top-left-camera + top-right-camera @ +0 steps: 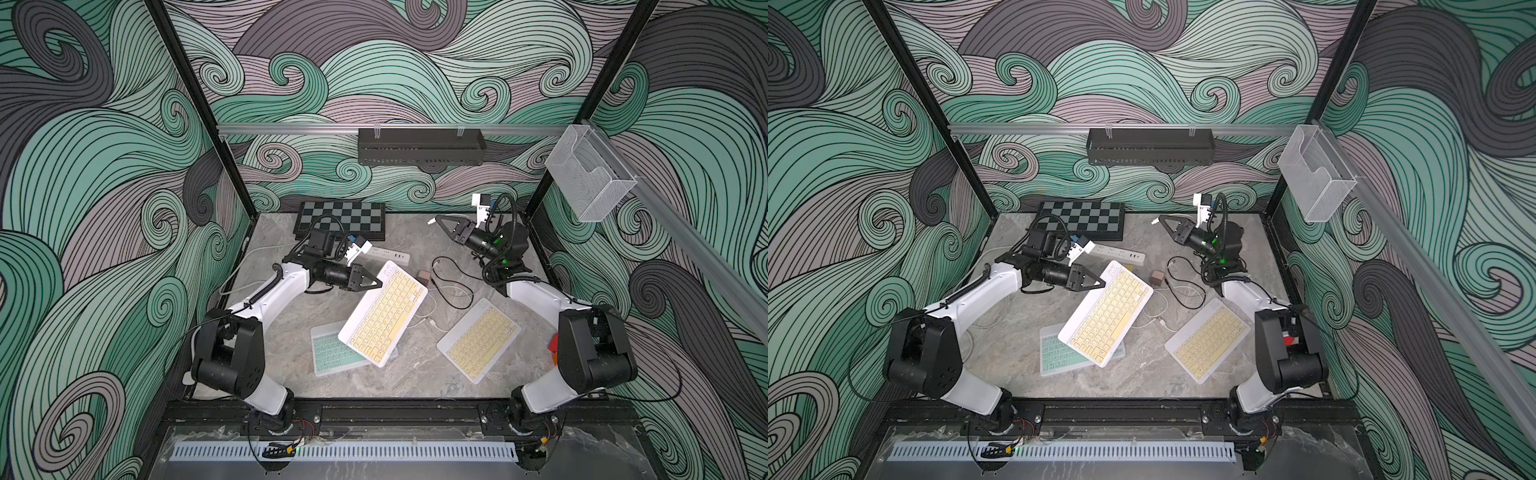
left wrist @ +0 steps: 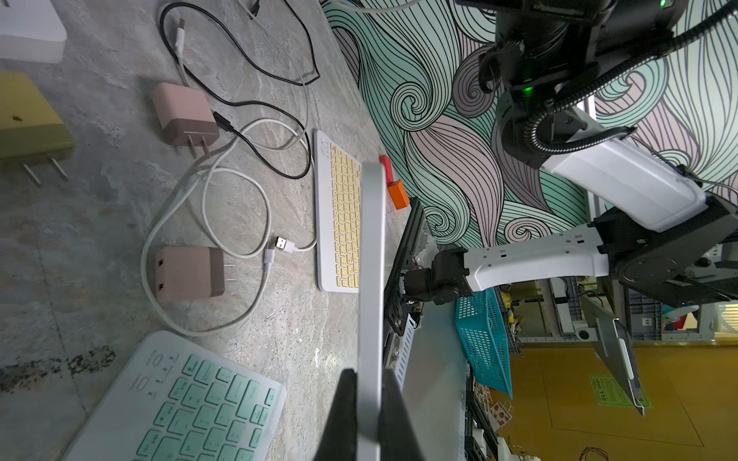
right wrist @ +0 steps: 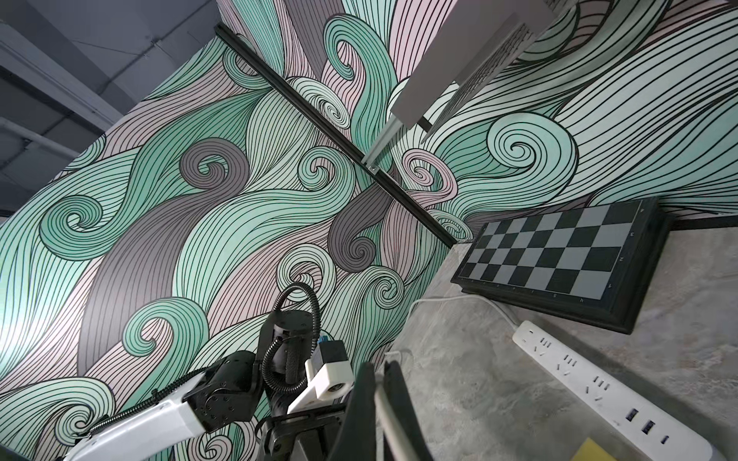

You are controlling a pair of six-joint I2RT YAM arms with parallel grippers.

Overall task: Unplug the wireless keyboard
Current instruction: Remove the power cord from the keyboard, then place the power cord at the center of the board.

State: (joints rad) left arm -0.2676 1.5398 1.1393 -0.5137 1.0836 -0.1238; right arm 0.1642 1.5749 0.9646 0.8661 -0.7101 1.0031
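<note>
Grey marble counter [image 1: 415, 382]: left fingers [image 2: 339, 419] clamp yellow-keyed white keyboard [image 1: 384, 316], bracing it; right fingers [image 3: 361, 411] pinch white cable [image 3: 389, 427], held clear.

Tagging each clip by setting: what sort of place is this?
Probably a robot lab test cell: wave-printed walls on a black frame enclose a marble-look table, a left arm and right arm bolt to its front rail, and a teal basket shows beyond.

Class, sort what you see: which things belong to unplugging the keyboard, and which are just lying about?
In the job: raised yellow keyboard, gripped by left hand; white cable end, gripped by right hand.
Lying about: green keyboard, flat yellow keyboard, chessboard, power strip, black cable, pink chargers.
</note>
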